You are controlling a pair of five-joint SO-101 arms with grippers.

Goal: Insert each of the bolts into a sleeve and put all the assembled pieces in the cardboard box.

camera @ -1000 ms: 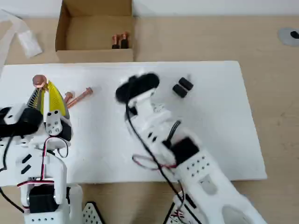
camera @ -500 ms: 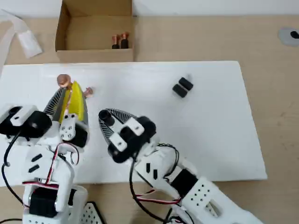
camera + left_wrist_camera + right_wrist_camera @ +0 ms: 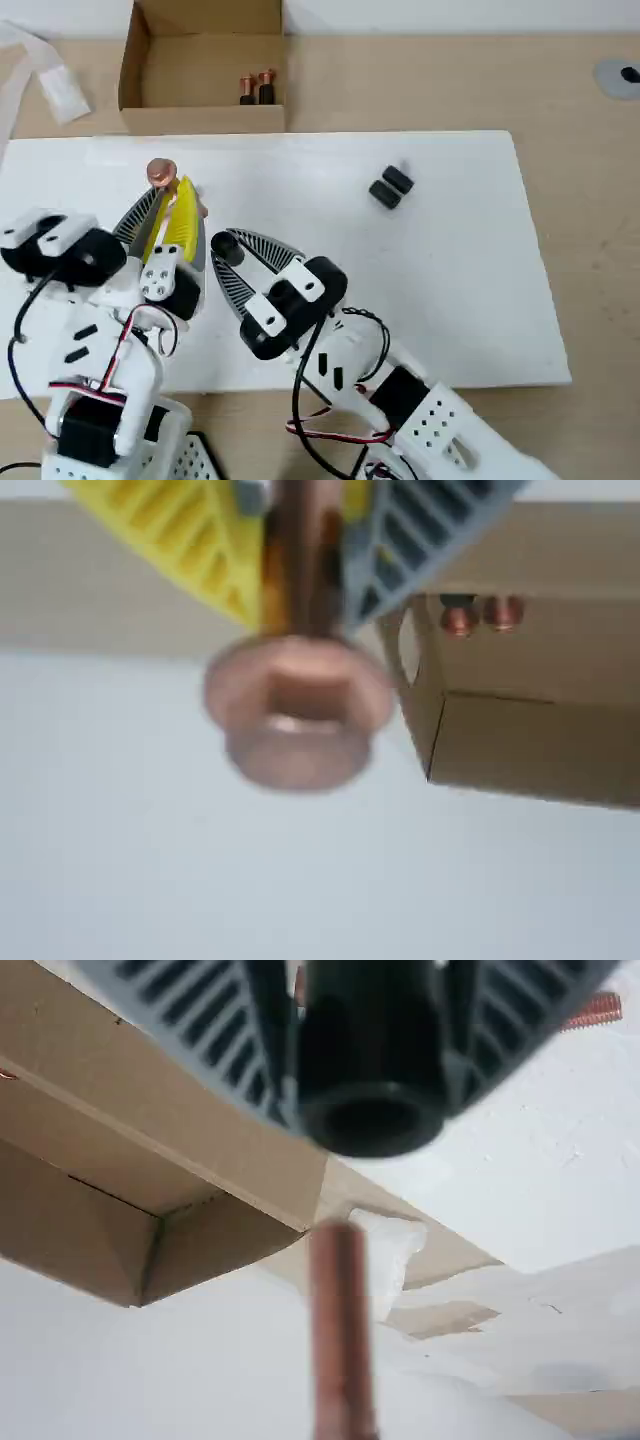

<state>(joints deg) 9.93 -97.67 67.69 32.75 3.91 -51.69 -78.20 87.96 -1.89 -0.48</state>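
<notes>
**Third pairing held ready for insertion**

Two assembled pairs [image 3: 257,88] lie side by side in the box [image 3: 200,120], which stands on the table [image 3: 590,200] just beyond the far edge of the white board [image 3: 450,280]. The left gripper [image 3: 168,192] has its jaws closed on a bolt [image 3: 161,172], clamping the shank so that the flanged head stands clear of the jaw tips. The right gripper [image 3: 224,243] has its jaws closed on a black sleeve [image 3: 228,254], held near the tips. Both grippers hang over the near left part of the board, close together but apart. In the right wrist view a copper shank, judged to be the free end of the held bolt, points roughly at the sleeve's open bore with a gap between them, so the bolt is not yet in the sleeve.

Two loose sleeves [image 3: 390,187] lie just beside each other on the board, well apart from the grippers. The threaded end of a spare bolt [image 3: 595,1008] lies on the board near the right gripper; how many bolts lie there cannot be told.

By this count two pieces are finished and boxed, one is about to be joined, and two sleeves wait for bolts, so the task is judged somewhat under half done
</notes>
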